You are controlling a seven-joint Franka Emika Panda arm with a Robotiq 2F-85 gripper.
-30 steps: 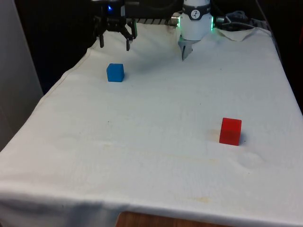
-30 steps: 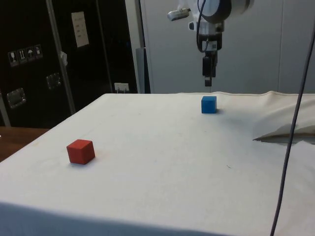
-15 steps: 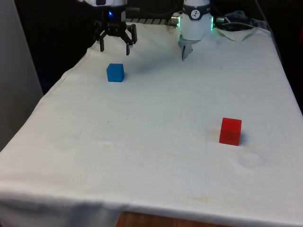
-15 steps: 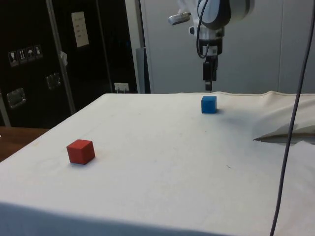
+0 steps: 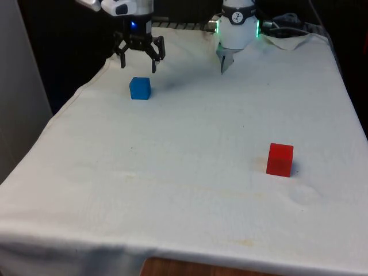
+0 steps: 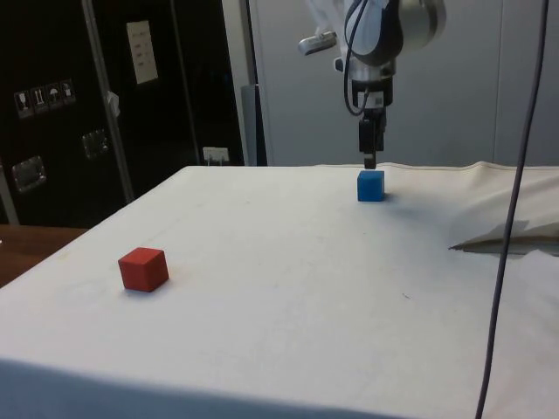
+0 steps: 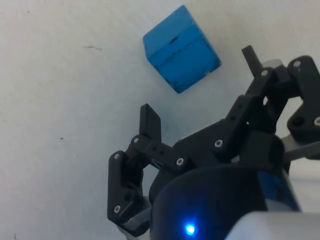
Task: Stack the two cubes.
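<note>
White-clothed table (image 5: 190, 190), fingers (image 5: 138, 63) spread wide — empty — above blue cube (image 5: 140, 88), red cube (image 5: 280, 159) well apart, both flat.

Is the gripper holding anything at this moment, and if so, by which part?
Nothing is held. The gripper hangs open above the blue cube, which sits on the white cloth untouched. The red cube lies apart, near the front view's right.

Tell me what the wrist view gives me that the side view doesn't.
Wrist view alone: the gap between the open jaws of the gripper, with the blue cube lying just off that gap rather than centred in it. Side view alone: the red cube far across the white cloth, and the gripper's height above the blue cube. Both: blue cube, gripper, cloth.
</note>
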